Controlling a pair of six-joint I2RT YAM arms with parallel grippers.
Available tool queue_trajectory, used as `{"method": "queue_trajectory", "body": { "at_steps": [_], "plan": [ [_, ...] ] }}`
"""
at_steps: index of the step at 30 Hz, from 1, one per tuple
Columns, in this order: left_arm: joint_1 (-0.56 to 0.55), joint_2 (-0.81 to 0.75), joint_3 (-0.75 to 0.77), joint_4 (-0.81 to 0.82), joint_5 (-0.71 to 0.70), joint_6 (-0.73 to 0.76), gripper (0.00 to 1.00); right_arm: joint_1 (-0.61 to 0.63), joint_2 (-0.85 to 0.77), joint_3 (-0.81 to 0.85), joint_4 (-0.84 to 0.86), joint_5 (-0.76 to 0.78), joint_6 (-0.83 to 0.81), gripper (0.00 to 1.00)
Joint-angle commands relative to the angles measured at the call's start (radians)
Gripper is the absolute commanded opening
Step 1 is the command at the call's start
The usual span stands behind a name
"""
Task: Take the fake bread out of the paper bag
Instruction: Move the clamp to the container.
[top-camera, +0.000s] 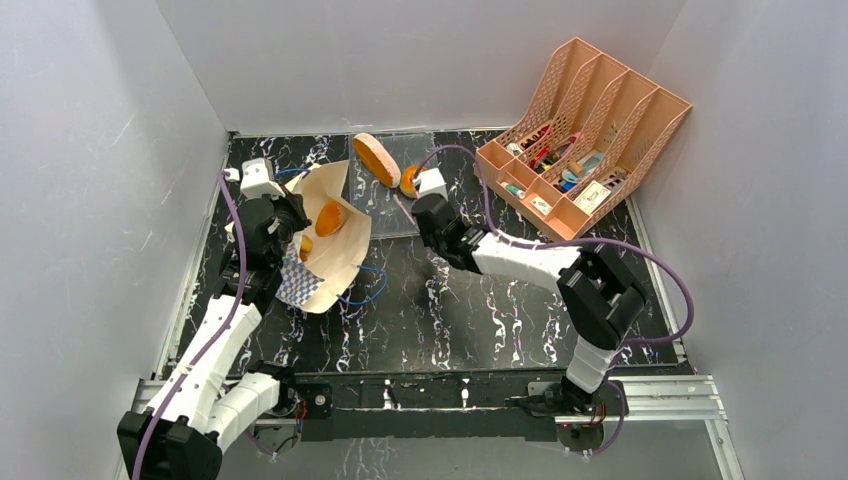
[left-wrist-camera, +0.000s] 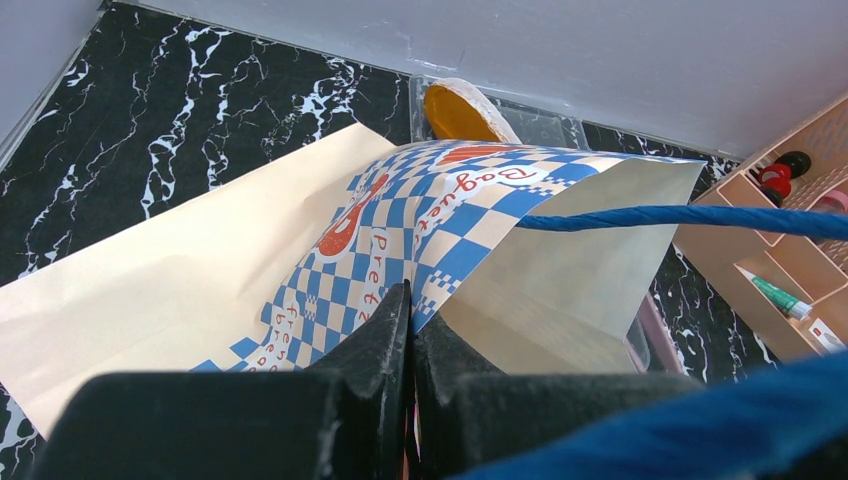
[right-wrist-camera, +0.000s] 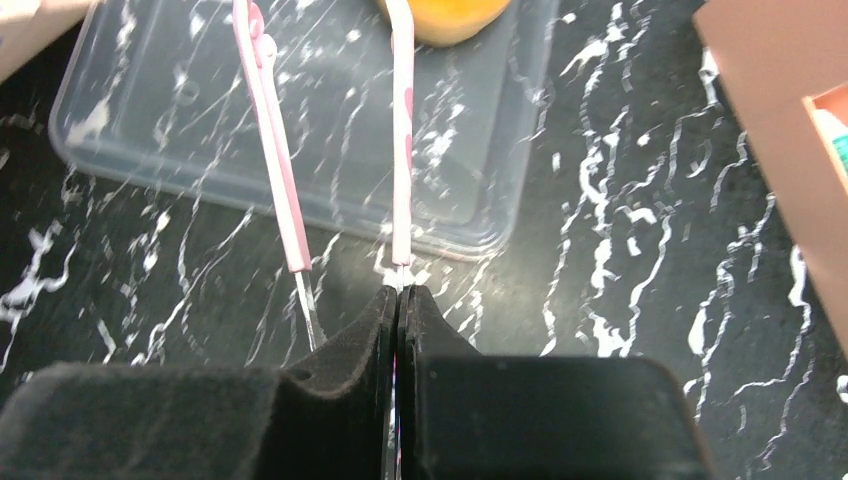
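**A:** Nearest first: what are the grippers doing?

**B:** The left gripper (left-wrist-camera: 410, 300) is clamped on the checkered rim of the tan kraft paper bag (left-wrist-camera: 200, 270), holding its mouth open. The right gripper (right-wrist-camera: 398, 295) is closed on one arm of the pink plastic tongs (right-wrist-camera: 280, 180).

**A:** And the bread?

**B:** Some orange pieces (top-camera: 330, 218) lie inside the bag. A round orange bun (right-wrist-camera: 440, 15) sits by the tong tips in the clear plastic tray (right-wrist-camera: 150, 130), with an oval golden loaf (top-camera: 377, 158) beyond it.

**A:** Risks?

**B:** I'd guess the tongs could twist in that thin pinch. The rim could also slip free, closing the mouth.
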Motion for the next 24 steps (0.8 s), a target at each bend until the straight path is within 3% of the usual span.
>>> {"method": "queue_trajectory", "body": {
  "at_steps": [1, 19, 22, 24],
  "plan": [
    [0.001, -0.019, -0.016, -0.011, 0.01, -0.003, 0.0, 0.075, -0.051, -0.054, 0.105, 0.054, 0.022, 0.0],
    [0.001, -0.023, -0.024, -0.008, 0.011, -0.005, 0.0, 0.133, 0.252, 0.039, 0.307, 0.057, 0.031, 0.01],
    [0.002, -0.022, -0.021, -0.01, 0.012, -0.004, 0.0, 0.131, 0.272, 0.061, 0.304, 0.063, 0.031, 0.08],
    [0.001, -0.024, -0.021, -0.011, 0.012, -0.003, 0.0, 0.13, 0.265, 0.053, 0.314, 0.063, 0.034, 0.19]
  ]
}}
